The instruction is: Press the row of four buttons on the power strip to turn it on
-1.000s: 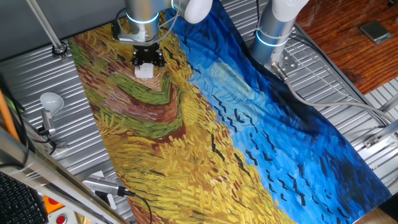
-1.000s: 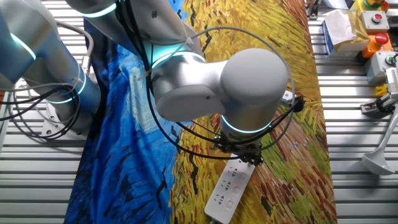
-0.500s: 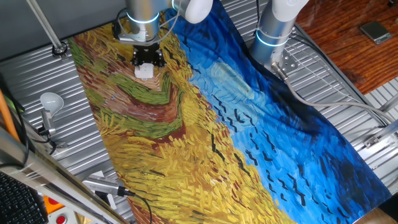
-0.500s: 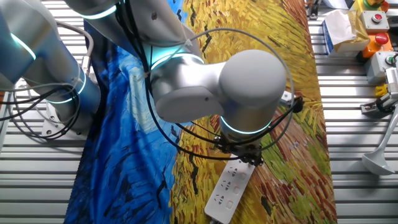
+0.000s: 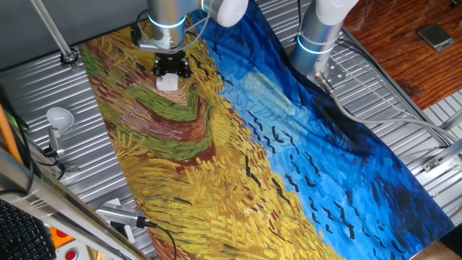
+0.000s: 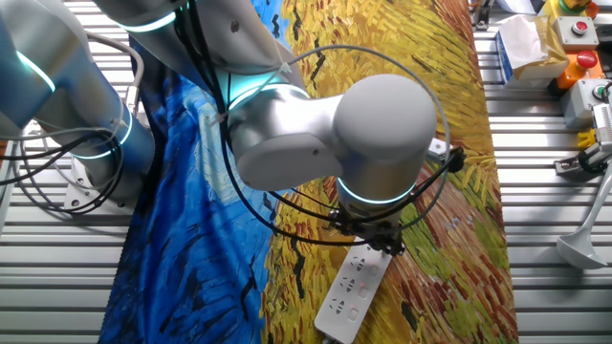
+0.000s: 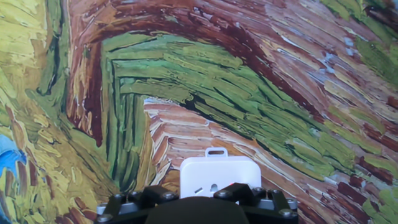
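Note:
The white power strip (image 6: 352, 292) lies on the painted cloth, its long side running down toward the cloth's near edge. My gripper (image 6: 376, 239) stands straight down on the strip's upper end. In one fixed view only the strip's short end (image 5: 168, 83) shows below the black gripper (image 5: 172, 67). The hand view shows the same end of the power strip (image 7: 219, 175) with its small hanging tab, just beyond the black gripper body (image 7: 196, 204). Faint pale marks in a line on the top face (image 6: 356, 283) are the row of four buttons, partly hidden under the hand. The fingertips are hidden.
The painted cloth (image 5: 253, 152) covers the ribbed metal table (image 5: 390, 101). A white ladle is at the left. A second arm base (image 5: 317, 36) stands at the back. Black cables (image 6: 287, 205) loop round my wrist. Red button boxes (image 6: 577, 33) sit off the cloth.
The arm's big elbow joint has shifted very slightly to the left in the other fixed view. The gripper stays over the same end of the power strip.

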Motion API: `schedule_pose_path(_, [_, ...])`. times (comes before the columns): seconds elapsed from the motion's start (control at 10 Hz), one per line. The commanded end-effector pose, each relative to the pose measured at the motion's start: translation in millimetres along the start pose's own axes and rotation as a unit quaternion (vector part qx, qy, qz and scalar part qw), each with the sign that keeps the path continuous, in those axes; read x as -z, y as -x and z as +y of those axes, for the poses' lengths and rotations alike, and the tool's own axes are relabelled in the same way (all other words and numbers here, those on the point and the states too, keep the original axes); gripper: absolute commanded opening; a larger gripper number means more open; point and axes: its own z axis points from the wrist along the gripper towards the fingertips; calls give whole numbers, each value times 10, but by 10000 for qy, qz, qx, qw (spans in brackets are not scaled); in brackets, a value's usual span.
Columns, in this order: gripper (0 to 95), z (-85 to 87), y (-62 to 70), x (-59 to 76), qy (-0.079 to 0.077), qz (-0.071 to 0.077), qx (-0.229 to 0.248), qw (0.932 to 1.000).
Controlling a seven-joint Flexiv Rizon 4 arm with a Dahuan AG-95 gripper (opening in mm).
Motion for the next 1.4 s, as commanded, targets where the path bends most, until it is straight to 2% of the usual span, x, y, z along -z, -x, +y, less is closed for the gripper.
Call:
schedule_pose_path(0.1, [760,7,-3,-236,-11,-50,5,10000])
schedule_pose_path(1.4, [760,62,-10,-330,-97,-86,-32,9999])
